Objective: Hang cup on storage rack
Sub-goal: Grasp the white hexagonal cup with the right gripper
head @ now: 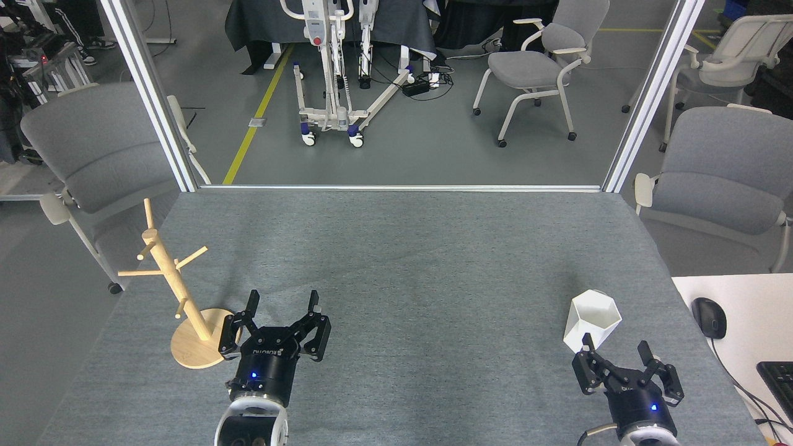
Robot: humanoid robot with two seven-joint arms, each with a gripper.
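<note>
The white hexagonal cup [591, 320] stands on the grey bench [421, 260] just beyond the open, empty right claw [616, 348]. The left claw [282, 306], also open, sits beside the wooden mug tree [176, 285].

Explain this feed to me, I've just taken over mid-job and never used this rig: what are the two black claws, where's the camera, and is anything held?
The one picture comes from the robot's head, looking forward and down at a grey table. The black claws are its own grippers: the left gripper beside the storage rack, a wooden peg tree; the right gripper just in front of the white cup. Both are open and hold nothing. The cup stands on the table, not yet hung. A mouse lies on the white desk at right.
</note>
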